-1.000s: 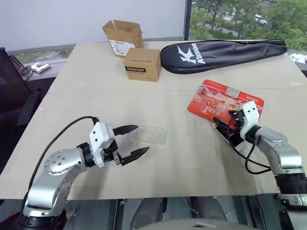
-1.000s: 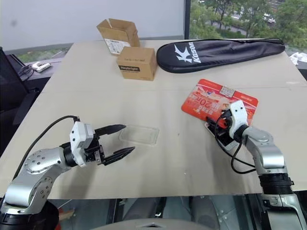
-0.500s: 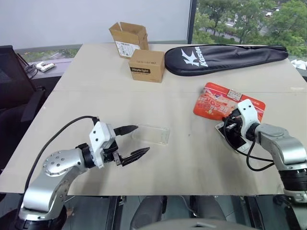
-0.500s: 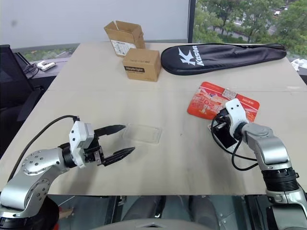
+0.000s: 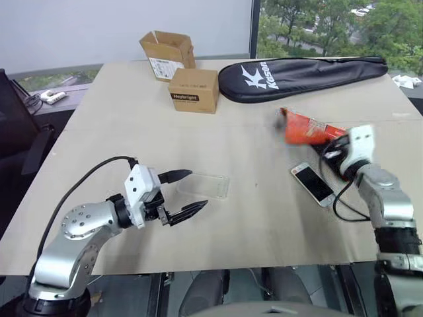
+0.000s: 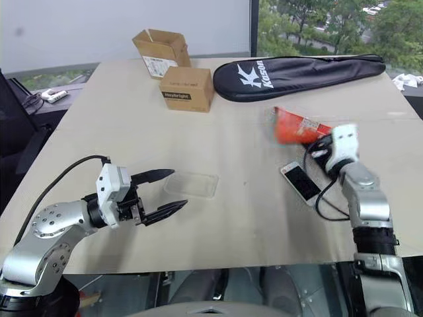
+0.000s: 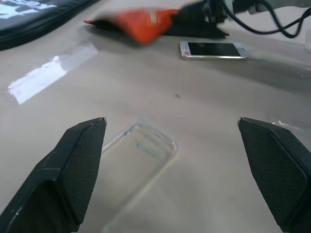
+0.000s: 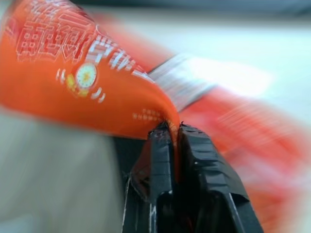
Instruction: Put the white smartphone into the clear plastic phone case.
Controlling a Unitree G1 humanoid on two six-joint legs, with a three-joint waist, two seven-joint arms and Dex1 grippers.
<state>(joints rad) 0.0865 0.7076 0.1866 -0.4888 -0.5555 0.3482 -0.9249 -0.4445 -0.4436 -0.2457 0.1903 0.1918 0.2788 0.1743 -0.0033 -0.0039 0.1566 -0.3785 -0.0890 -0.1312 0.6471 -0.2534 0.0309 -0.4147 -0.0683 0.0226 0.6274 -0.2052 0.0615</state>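
The white smartphone lies flat, screen up, on the tan table's right side, also seen in the left wrist view. Just beyond it my right gripper is shut on an edge of the red-orange packet and holds it up off the table. The clear plastic phone case lies on the table's left half. My left gripper hovers at the case's near end, open, with its black fingers spread wide and nothing between them.
Two brown cardboard boxes stand at the back left. A long black racket bag lies across the back right. The table's front edge runs close below both arms.
My right gripper has shut on the red-orange packet and swung it up and to the right, baring the smartphone. The left arm has stayed put. The camera has shifted slightly.
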